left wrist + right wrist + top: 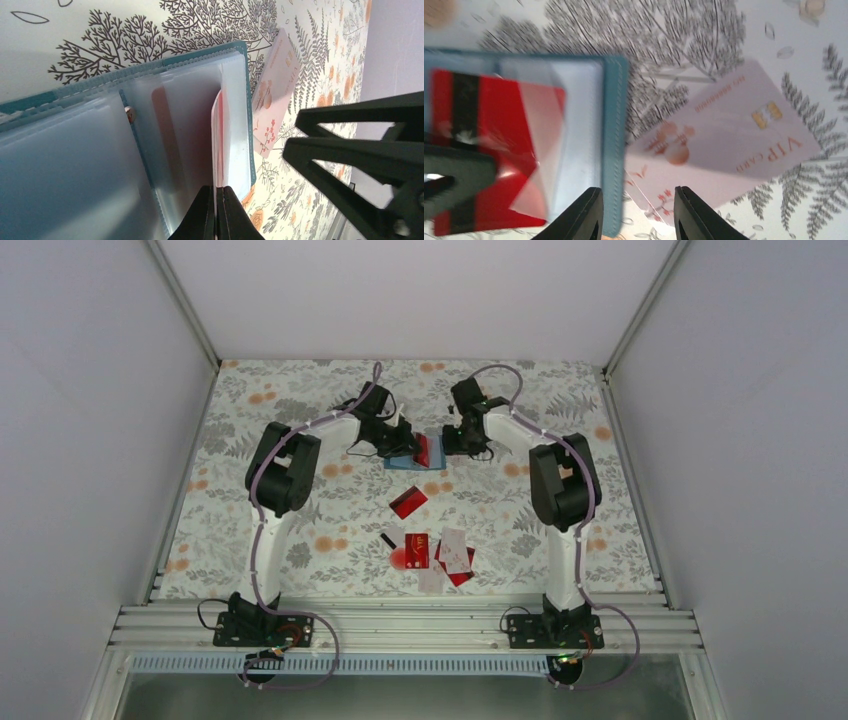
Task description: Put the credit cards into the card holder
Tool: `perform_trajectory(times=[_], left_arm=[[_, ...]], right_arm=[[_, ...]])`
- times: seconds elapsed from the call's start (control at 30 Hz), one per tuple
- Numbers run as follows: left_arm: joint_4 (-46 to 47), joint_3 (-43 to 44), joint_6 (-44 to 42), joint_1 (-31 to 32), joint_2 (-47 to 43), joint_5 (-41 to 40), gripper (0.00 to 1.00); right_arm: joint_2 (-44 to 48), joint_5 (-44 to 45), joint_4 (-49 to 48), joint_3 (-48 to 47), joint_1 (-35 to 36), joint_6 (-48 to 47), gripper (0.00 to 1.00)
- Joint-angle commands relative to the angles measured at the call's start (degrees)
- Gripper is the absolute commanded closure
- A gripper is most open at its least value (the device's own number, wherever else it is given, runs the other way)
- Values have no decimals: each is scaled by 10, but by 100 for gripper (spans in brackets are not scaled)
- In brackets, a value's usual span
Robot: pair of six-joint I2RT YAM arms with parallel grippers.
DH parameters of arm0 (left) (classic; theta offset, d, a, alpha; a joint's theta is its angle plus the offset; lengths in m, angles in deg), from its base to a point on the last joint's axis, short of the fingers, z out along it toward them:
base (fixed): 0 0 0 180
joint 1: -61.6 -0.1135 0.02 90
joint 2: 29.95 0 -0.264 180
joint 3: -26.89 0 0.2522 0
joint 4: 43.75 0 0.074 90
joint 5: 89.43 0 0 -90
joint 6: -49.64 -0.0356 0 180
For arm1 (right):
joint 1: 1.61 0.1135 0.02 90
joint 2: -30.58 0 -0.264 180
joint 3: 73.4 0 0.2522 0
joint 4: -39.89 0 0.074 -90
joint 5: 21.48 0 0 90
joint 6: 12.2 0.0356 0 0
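Card holder (pixel 614 125) lies open on the floral desk (pixel 704 40), at the left of the right wrist view, its clear sleeves (pixel 190 115) facing up. A red card (pixel 484 130) with a black stripe sits partly in one sleeve. The left pincer (pixel 216 192) is pinched together on that card's thin edge, bottom centre of its own view. The right pincer (pixel 638 192) hangs over the holder's teal border, fingers apart, nothing between them. A pale pink card (pixel 734 135) lies just beside the holder. More credit cards (pixel 415 550) lie scattered at lower centre of the top view.
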Motion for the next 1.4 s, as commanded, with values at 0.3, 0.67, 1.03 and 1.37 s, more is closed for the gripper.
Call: perform_trajectory(times=[0.3, 0.67, 1.03, 1.37], left_arm=[[-34, 23, -13, 2, 32, -15, 98], [6, 8, 23, 1, 35, -14, 98], [47, -7, 52, 2, 43, -9, 98], [20, 5, 14, 19, 54, -10, 98]], right_arm=[[-52, -58, -24, -31, 2, 19, 73], [-35, -84, -37, 41, 2, 26, 83], [-20, -92, -35, 63, 2, 23, 83], [-16, -83, -31, 51, 0, 17, 83]])
